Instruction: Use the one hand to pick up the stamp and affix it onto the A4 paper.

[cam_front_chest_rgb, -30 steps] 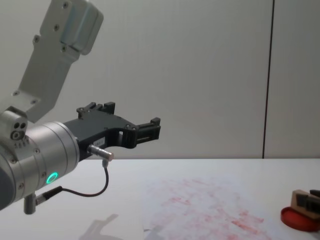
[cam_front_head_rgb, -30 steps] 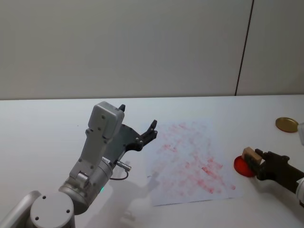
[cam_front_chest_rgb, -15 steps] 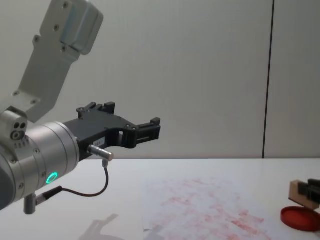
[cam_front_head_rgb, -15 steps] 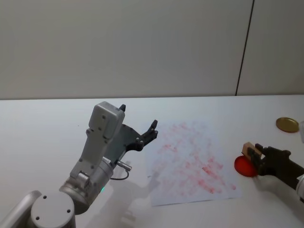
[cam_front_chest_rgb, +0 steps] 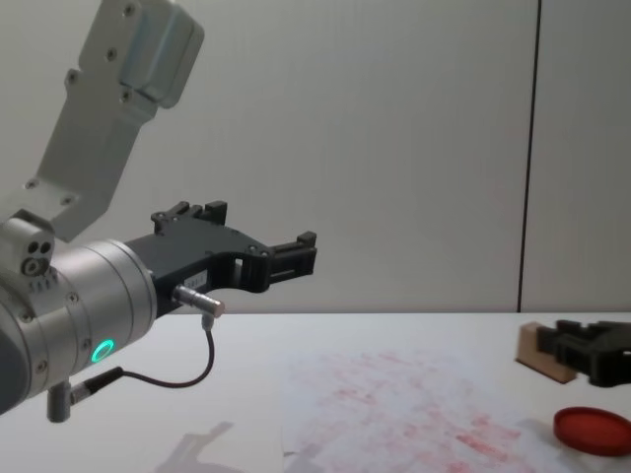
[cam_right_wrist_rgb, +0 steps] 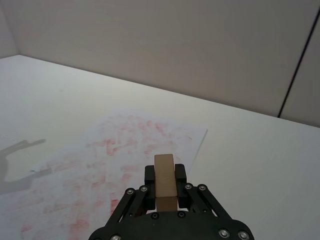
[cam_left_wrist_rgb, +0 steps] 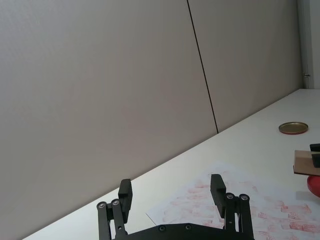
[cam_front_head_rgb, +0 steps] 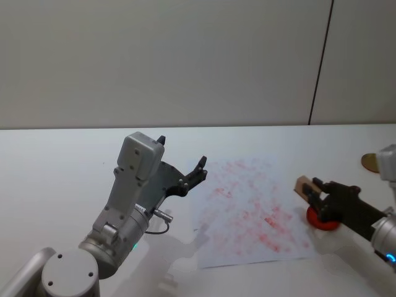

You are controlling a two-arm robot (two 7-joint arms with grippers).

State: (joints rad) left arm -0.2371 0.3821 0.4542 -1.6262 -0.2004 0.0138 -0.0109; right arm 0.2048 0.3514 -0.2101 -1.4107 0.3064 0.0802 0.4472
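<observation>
White tabletop, plain wall behind: the stamp (cam_front_head_rgb: 304, 184), at the head view's right, sits clamped in the right gripper (cam_front_head_rgb: 313, 190), raised just at the right edge of the A4 paper (cam_front_head_rgb: 247, 210), near the red ink pad (cam_front_head_rgb: 322, 221). Pickup looks done; pressing remains. Its long axis seems to run out along the jaws, toward the sheet. Centre-left, the left gripper (cam_front_head_rgb: 180, 152) hovers, spread wide.

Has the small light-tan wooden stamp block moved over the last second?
Yes. The right gripper has lifted the stamp off the round red ink pad and carried it left, toward the red-smeared white paper.
</observation>
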